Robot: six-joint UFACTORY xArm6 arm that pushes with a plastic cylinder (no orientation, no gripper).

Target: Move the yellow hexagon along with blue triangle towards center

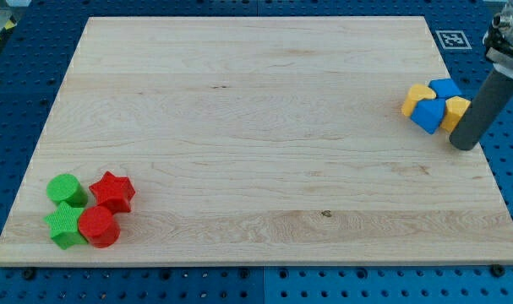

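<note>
- Holding eight blocks, the wooden desk (256,127) carries no readable writing.
- At the view's right: two yellow blocks, a hexagon (416,99) and another (455,109), with two blue, a triangle (427,117) and another (445,87).
- At bottom left: green cylinder (66,189), green star (64,225), red star (112,191), red cylinder (98,226).
- My tip (463,145) sits just right of the cluster; no pincer exists to judge.

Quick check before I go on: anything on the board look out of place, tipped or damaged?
Nothing stands out. The yellow and blue blocks sit bunched at the board's right edge, with my tip just to their lower right. The green and red blocks cluster at the view's bottom left. All lie flat and look intact.
</note>
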